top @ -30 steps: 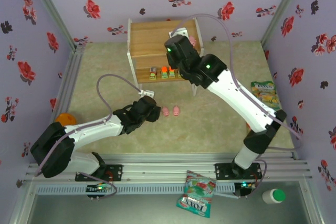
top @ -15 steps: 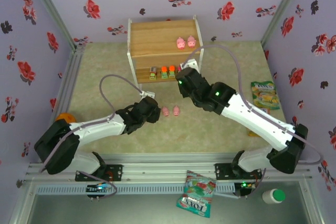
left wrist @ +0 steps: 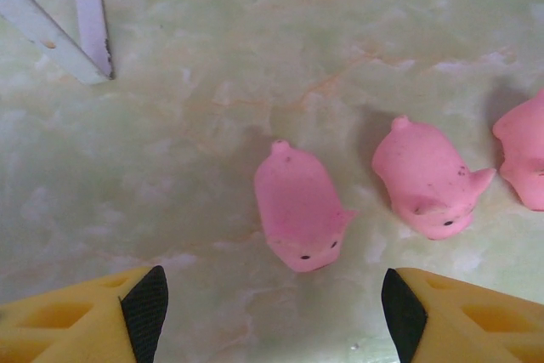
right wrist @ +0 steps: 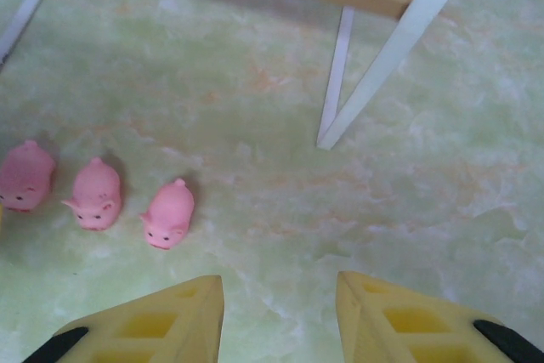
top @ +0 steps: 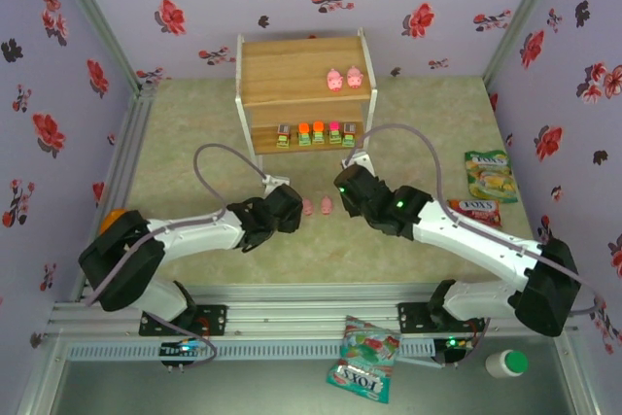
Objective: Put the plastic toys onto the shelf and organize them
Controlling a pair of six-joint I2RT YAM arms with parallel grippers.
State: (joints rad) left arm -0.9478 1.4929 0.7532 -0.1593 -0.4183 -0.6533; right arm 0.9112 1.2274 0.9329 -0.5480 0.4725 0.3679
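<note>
On the upper board of the shelf [top: 292,65]: two pink pigs [top: 343,77] stand side by side near its right edge, kept apart from the blocks. I'd judge they are being sorted by kind.
Lower board: blocky green-based pieces [top: 317,133] sit in a row along the front edge. I think there are five, though they are tiny from above.
Table [top: 185,133], just in front of the shelf's legs: three loose pigs [right wrist: 95,193] lie in a line, not touching one another.
Nearest pig [left wrist: 299,218]: its snout points toward the left gripper [left wrist: 272,308].
Left gripper: the fingers are spread wide and low over the table. They are lined up on that pig without touching it, probably ready to close on it.
Right gripper [right wrist: 280,316]: the fingers are slightly parted with nothing between them. It hovers over bare table to the right of the pigs, which leaves the other arm room.
</note>
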